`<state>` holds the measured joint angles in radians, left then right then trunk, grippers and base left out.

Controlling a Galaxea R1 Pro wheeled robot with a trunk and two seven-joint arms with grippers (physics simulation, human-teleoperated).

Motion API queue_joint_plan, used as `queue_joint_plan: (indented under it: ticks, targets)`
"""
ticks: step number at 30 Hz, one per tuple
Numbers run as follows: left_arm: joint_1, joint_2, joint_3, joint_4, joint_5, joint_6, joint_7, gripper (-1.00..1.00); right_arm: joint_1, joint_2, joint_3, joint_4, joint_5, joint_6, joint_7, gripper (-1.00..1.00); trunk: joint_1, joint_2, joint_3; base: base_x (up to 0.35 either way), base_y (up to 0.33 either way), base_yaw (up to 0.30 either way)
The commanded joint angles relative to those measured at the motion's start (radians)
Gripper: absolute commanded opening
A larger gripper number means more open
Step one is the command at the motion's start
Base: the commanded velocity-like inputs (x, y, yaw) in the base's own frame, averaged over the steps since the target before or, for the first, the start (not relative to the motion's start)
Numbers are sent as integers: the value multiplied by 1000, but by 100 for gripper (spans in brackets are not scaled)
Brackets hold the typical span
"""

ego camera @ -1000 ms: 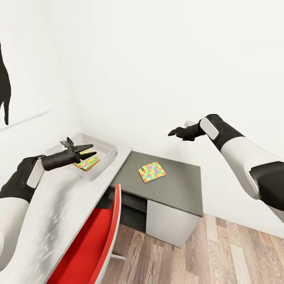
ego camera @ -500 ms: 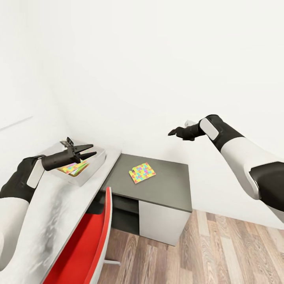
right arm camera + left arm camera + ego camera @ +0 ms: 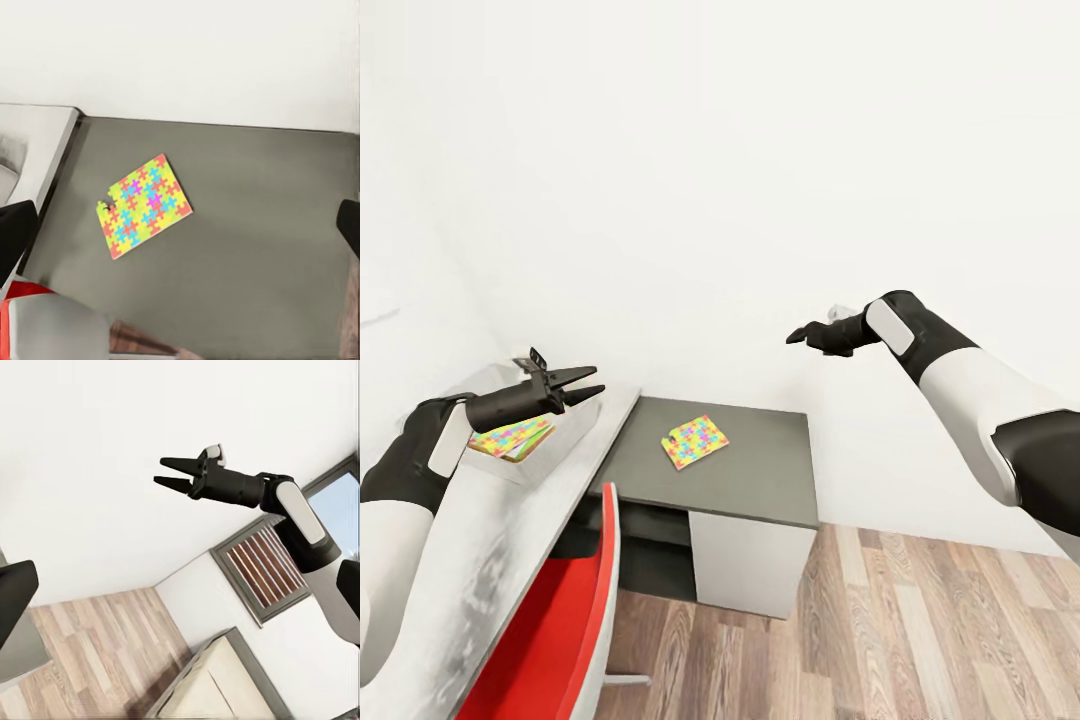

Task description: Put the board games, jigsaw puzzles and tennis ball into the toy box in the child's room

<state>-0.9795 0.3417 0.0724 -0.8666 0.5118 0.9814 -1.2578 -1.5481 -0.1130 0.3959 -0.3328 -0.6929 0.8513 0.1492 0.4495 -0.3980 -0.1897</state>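
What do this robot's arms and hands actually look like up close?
Each arm is a smooth white shell with black joint sections and a white oval panel near the wrist. The left hand and right hand are matte black, each ending in two slim pointed fingers like a beak. A small black bracket sits atop the left wrist. No loose cables or markings show.

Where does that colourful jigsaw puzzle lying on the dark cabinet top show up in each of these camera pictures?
Head view: the jigsaw puzzle lies left of centre, on the dark grey cabinet top, beside the pale desk.
Right wrist view: the same puzzle lies flat, left of centre, on the cabinet top.
Left wrist view: it is not in this picture, which looks at wall, floor and the right arm.
Shared landmark: the dark grey cabinet top.
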Motion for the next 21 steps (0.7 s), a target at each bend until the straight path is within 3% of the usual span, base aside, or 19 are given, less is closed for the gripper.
queue_joint_plan:
  ticks: [1, 21]
  targets:
    - [-1, 0, 0, 0, 3, 6, -1, 100, -1, -1, 4, 0, 11, 2, 10, 100, 1, -2, -1, -59, 20, -204]
    - [6, 0, 0, 0, 2, 2, 0, 100, 1, -1, 4, -1, 15, 0, 9, 100, 1, -2, 26, -9, 3, -204]
